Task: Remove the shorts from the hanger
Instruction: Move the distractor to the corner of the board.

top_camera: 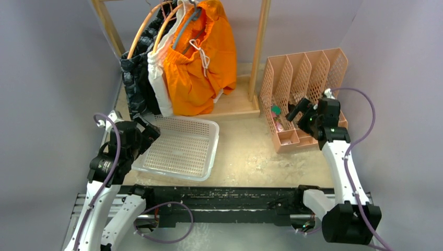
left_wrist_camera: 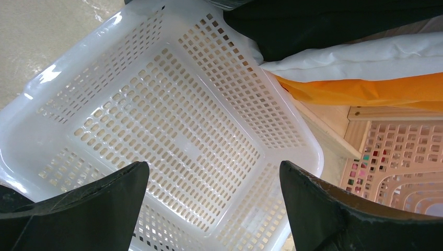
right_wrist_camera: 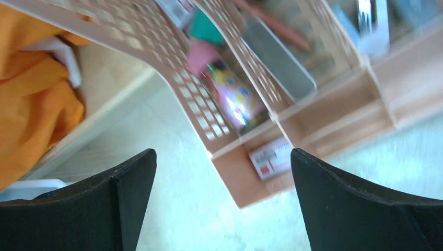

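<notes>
Four pairs of shorts hang on hangers [top_camera: 148, 23] from a wooden rack [top_camera: 259, 47] at the back: orange shorts [top_camera: 201, 65] with a white drawstring in front, then white shorts [top_camera: 158, 86], black shorts [top_camera: 151, 97] and camo shorts [top_camera: 131, 78] at the left. My left gripper [top_camera: 150, 129] is open and empty over the far left part of a white basket [top_camera: 214, 144], below the shorts. The left wrist view shows the jaws of my left gripper [left_wrist_camera: 214, 172] wide apart, with orange [left_wrist_camera: 365, 89], white [left_wrist_camera: 355, 60] and black [left_wrist_camera: 324, 21] hems beyond. My right gripper [top_camera: 299, 110] is open and empty by the organizer.
The perforated white basket [left_wrist_camera: 47, 78] lies in front of the rack's wooden base [top_camera: 237, 104]. A peach file organizer [top_camera: 308, 78] holding small items stands at the right; it fills the right wrist view [right_wrist_camera: 313, 104], where orange fabric [right_wrist_camera: 31, 104] shows at the left. Grey walls enclose both sides.
</notes>
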